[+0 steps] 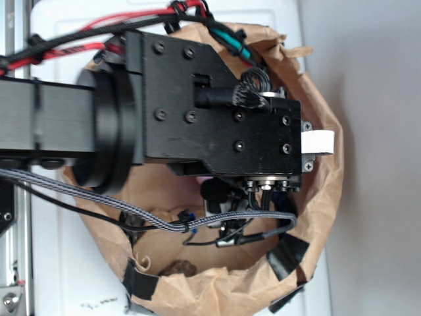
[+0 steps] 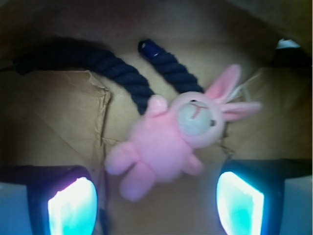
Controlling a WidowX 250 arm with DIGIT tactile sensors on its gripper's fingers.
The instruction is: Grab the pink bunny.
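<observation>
In the wrist view the pink bunny (image 2: 168, 142) lies flat on brown paper, head up-right, its two ears pointing right. My gripper (image 2: 156, 205) is open, hovering over it. The glowing cyan pads (image 2: 73, 208) stand wide apart at the bottom corners, and the bunny's legs reach into the gap between them without touching either. In the exterior view the black arm and gripper body (image 1: 217, 112) reach down into the paper bag (image 1: 325, 191) and hide the bunny; the fingertips cannot be made out there.
A thick dark navy rope (image 2: 122, 73) curves behind the bunny's head and arm, touching it. Crumpled bag walls ring the space, with black tape patches (image 1: 286, 253) at the rim. Grey and black cables (image 1: 145, 214) hang across the bag opening.
</observation>
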